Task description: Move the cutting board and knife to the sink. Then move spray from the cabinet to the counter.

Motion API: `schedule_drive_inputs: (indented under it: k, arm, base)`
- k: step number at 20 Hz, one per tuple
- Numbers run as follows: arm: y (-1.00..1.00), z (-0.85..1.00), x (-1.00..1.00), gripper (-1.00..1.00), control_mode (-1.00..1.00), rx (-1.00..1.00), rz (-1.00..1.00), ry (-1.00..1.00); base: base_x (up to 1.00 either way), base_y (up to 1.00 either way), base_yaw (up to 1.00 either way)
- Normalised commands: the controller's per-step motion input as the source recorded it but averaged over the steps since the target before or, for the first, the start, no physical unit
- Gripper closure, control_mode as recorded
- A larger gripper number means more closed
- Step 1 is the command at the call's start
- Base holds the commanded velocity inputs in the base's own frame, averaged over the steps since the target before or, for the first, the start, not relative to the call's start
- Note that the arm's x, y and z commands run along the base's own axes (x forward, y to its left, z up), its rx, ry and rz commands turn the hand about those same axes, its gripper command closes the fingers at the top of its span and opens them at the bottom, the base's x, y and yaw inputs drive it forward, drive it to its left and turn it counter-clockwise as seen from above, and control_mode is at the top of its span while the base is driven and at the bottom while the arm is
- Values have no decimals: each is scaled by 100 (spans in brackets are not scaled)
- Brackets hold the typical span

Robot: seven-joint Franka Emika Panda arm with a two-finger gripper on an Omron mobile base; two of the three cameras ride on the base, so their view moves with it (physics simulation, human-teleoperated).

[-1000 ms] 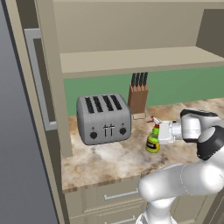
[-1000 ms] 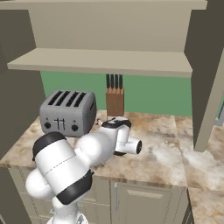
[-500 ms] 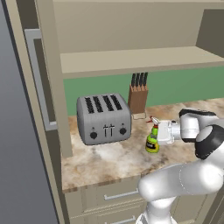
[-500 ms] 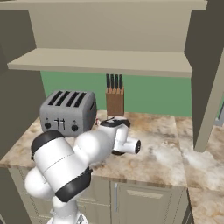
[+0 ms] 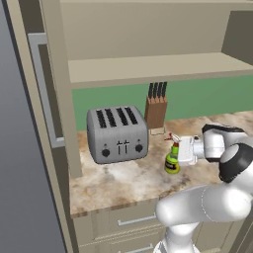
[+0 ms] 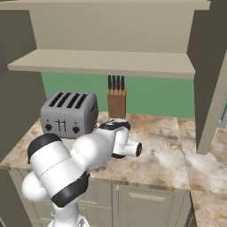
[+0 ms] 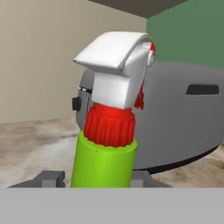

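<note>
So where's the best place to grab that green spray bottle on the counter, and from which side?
Grip the spray bottle on its straight green body, below the red collar, coming in level from the side away from the toaster. It stands upright on the counter; the round body suits two fingers, the white trigger top is uneven. The gripper already sits there, fingers flanking the body.

Since a second ago the spray [image 5: 172, 160] and arm have barely shifted on the counter [image 5: 123, 178].

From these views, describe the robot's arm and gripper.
The arm is built of glossy white rounded segments joined by dark grey to black bands. The gripper has a boxy white body, with small dark grey jaws seen in the hand view.
</note>
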Motion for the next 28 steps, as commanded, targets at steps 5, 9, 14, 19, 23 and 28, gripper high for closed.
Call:
schedule_drive_inputs:
  k: [5, 9, 14, 19, 23, 28]
  arm:
    - [-1, -44, -22, 100, -100, -3, 0, -6]
    - [0, -37, -1, -100, -100, -1, -2, 0]
    - [-4, -23, 0, -100, -100, 0, -5, 0]
    - [-15, -19, -5, -100, -100, 0, -6, 4]
    - [-14, -11, -7, -100, -100, 0, -7, 0]
    - [-4, -3, -17, -100, -100, 0, -7, 0]
  base:
    - [0, 0, 0]
    - [0, 0, 0]
    - [0, 0, 0]
    - [0, 0, 0]
    - [0, 0, 0]
    - [0, 0, 0]
